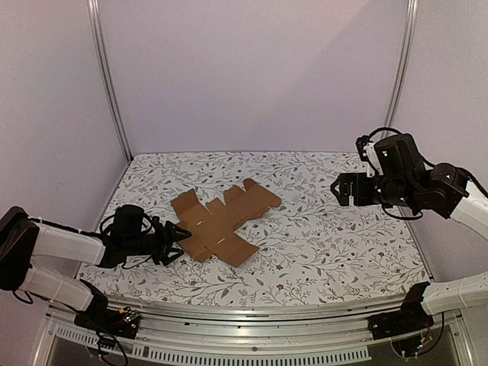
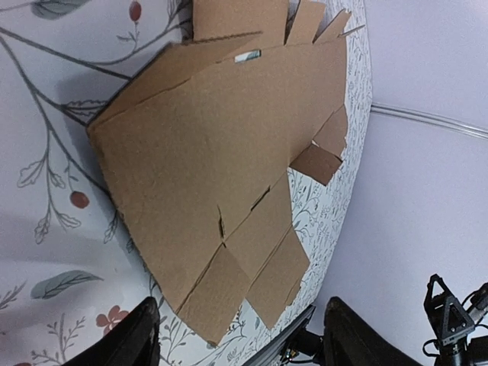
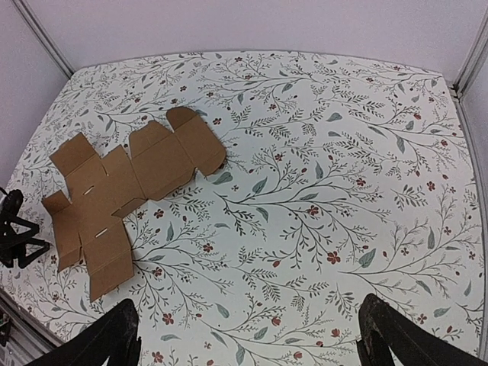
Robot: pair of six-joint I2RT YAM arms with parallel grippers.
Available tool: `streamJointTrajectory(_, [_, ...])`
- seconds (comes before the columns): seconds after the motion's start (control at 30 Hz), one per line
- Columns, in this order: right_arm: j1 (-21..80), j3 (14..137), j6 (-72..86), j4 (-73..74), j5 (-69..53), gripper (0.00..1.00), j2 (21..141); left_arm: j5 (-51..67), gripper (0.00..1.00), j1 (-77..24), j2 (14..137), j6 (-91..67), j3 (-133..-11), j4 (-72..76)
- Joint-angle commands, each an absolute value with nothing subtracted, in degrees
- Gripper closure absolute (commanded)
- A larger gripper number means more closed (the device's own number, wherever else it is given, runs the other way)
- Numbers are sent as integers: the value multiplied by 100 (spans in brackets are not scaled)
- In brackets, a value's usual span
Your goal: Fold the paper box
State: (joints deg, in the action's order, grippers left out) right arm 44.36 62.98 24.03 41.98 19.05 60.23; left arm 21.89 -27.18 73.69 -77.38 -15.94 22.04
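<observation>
The paper box (image 1: 221,221) lies on the floral tablecloth as a flat, cross-shaped brown cardboard sheet, left of the middle. My left gripper (image 1: 177,238) sits low at the sheet's left edge with its jaws open. In the left wrist view the paper box (image 2: 198,152) fills the middle of the frame, and its near corner reaches in between the two dark fingers (image 2: 141,335) of the left gripper (image 2: 240,339). My right gripper (image 1: 339,189) hangs open high over the right side, far from the sheet. The right wrist view shows the paper box (image 3: 122,191) at far left and nothing between the right gripper (image 3: 248,335) jaws.
Aluminium posts (image 1: 107,76) stand at the back corners against plain pale walls. A metal rail (image 1: 252,313) runs along the table's front edge between the two arm bases. The tablecloth (image 3: 320,175) spreads right of the sheet.
</observation>
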Motion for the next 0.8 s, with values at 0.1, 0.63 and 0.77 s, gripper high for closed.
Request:
streamJointTrajectory(0.1, [4466, 6244, 2466, 4188, 2038, 1, 5932, 2326, 31, -2575, 7837, -7645, -1477, 2721])
streamJointTrajectory(0.63, [4468, 6159, 2574, 4170, 2029, 1, 5908, 2464, 38, -2584, 8790, -7626, -1467, 3470])
streamJointTrajectory(0.77, [4465, 6107, 2607, 4176, 2028, 1, 5850, 2520, 42, -2609, 9155, -7751, -1468, 3871])
